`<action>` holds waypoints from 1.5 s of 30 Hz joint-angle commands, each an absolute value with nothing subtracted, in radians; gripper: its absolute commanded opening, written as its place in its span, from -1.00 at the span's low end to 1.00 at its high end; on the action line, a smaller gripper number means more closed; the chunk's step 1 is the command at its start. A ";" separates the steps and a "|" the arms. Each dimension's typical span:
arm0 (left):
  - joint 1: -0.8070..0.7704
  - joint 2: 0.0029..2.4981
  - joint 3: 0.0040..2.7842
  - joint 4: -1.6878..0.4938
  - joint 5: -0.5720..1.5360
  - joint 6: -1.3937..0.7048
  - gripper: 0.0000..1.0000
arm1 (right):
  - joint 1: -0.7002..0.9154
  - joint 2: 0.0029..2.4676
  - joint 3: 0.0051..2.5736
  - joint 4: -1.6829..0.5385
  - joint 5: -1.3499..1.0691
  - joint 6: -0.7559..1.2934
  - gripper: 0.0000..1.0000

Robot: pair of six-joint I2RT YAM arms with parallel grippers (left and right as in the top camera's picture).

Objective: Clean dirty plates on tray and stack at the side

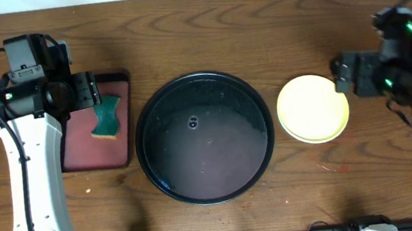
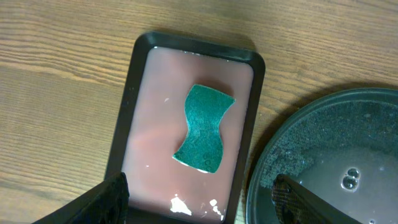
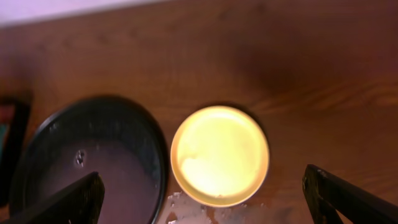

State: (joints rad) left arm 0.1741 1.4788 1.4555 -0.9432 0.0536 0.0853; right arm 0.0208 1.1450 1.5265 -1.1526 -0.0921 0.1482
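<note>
The large black tray point(image 1: 207, 170) sits mid-table with no plates on it, only water drops; it also shows in the left wrist view point(image 2: 348, 130) and the right wrist view point(image 3: 106, 174). A yellow plate point(image 1: 312, 108) lies on the table right of the tray, its face clean in the right wrist view point(image 3: 219, 154). A layered rim hints at plates beneath it; no mint green plate shows clearly. My right gripper point(image 1: 342, 77) is open and empty above the plate's right edge point(image 3: 208, 208). My left gripper point(image 1: 83, 90) is open and empty over the small tray point(image 2: 199, 211).
A small reddish-brown rectangular tray point(image 1: 85, 149) at the left holds a green sponge point(image 1: 106, 117), also in the left wrist view point(image 2: 204, 127). Wet spots lie on the wood point(image 3: 186, 208) between the black tray and the yellow plate.
</note>
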 commanded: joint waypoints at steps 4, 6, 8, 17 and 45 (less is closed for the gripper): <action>0.178 1.491 1.461 -0.950 0.059 0.077 0.50 | 0.026 0.985 1.544 -1.172 -0.057 0.141 0.98; 0.178 1.491 1.461 -0.950 0.059 0.077 0.50 | 0.026 0.947 1.544 -1.176 -0.057 0.141 0.99; 0.178 1.491 1.461 -0.950 0.059 0.077 0.50 | 0.026 0.915 1.544 -1.181 -0.057 0.141 0.99; 0.178 1.491 1.461 -0.950 0.059 0.077 0.51 | 0.026 0.851 1.544 -1.314 -0.042 0.141 0.98; 0.178 1.491 1.461 -0.950 0.059 0.077 0.51 | -0.010 0.159 0.396 -0.276 -0.060 0.021 0.99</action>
